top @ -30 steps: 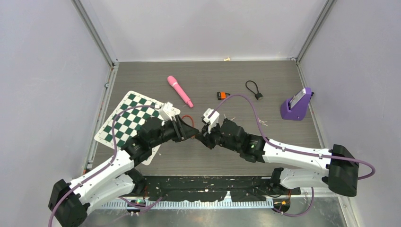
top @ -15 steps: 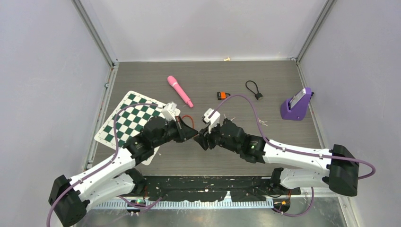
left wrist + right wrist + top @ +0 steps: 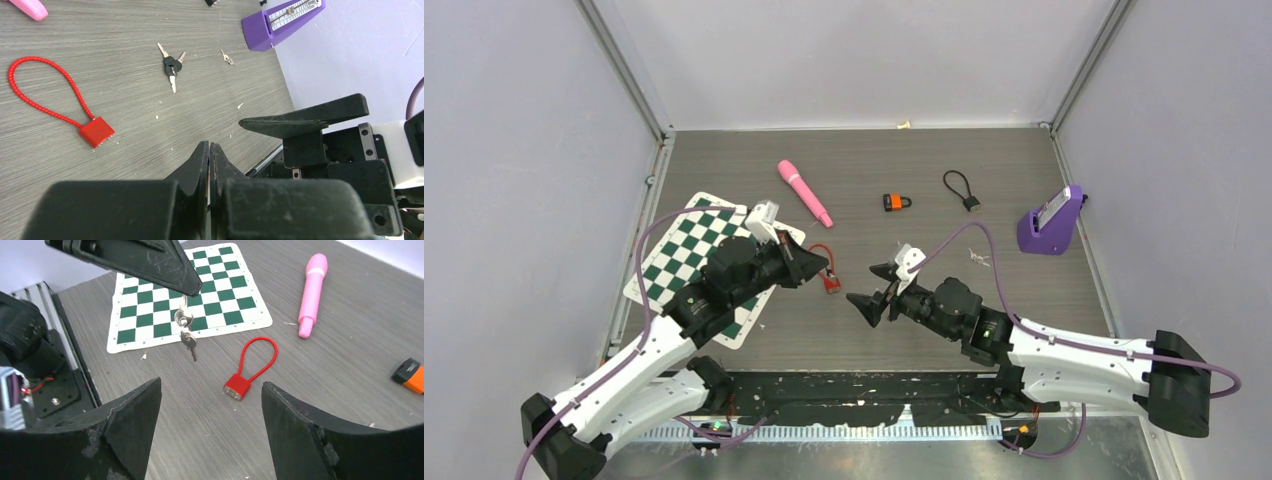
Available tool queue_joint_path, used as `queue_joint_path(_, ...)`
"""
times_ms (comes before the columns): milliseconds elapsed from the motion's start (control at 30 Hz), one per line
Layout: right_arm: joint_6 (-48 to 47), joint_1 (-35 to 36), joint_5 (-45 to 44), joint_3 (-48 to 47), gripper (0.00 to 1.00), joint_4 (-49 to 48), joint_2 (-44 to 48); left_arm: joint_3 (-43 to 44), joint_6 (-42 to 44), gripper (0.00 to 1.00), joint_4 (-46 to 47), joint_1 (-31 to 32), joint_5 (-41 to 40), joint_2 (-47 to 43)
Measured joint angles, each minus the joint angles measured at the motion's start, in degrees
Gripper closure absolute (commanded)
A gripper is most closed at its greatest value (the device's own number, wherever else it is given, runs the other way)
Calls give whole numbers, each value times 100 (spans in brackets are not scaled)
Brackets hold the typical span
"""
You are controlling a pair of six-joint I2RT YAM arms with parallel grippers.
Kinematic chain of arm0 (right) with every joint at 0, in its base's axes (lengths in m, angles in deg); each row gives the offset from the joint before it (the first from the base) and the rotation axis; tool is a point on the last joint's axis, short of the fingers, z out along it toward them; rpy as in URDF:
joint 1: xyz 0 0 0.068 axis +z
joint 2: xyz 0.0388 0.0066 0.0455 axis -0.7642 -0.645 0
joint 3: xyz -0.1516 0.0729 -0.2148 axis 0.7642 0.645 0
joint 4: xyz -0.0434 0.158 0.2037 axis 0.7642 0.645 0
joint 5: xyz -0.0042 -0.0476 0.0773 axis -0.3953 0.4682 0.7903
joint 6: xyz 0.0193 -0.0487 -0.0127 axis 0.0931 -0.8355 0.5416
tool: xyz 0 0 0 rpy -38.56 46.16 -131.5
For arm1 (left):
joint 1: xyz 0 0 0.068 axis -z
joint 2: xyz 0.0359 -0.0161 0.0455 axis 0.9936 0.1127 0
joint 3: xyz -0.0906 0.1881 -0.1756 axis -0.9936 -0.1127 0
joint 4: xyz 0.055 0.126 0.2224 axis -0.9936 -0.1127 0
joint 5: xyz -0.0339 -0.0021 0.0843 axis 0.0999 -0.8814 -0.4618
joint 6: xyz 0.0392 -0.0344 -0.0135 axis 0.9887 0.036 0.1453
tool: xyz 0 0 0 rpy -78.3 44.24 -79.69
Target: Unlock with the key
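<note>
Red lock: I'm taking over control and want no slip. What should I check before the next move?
1. Grip on the keys: ok. The left hand is shut on them, and they dangle from its tips.
2. Right hand open for a grasp: ok.
3. Red lock held steady: not ok. It lies loose on the table, in neither hand.
4. Keyhole turned toward the keys: cannot tell.
5. Correct key of the bunch lined up: cannot tell.
</note>
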Motion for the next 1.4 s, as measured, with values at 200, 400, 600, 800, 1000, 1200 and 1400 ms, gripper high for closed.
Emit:
queue_joint_path(200, -1276, 260, -116, 101, 30, -901, -297, 170, -260, 100, -393, 0, -144, 4)
queue_joint_path(400, -2649, 728, -402, 101, 38, -2299, -1034, 334, -577, 100, -684, 0, -389, 22)
queue_joint_path(600, -3705, 1032, -614, 90, 50, -3298, -1757, 518, -776, 100, -861, 0, -535, 28)
queue_joint_path(800, -4295, 1119, -745, -125, 56, -3617, -2229, 664, -866, 100, -870, 0, -595, 22)
queue_joint_path(1000, -4784, 1187, -1001, -341, 60, -3960, -2540, 667, -905, 100, -887, 0, -603, 17)
queue_joint_path(1200, -5104, 1224, -1165, -481, 62, -4089, -2844, 667, -907, 100, -909, 0, -603, 2)
queue_joint_path(1400, -5287, 1255, -1333, -494, 64, -4133, -2983, 667, -907, 100, -914, 0, -608, -50)
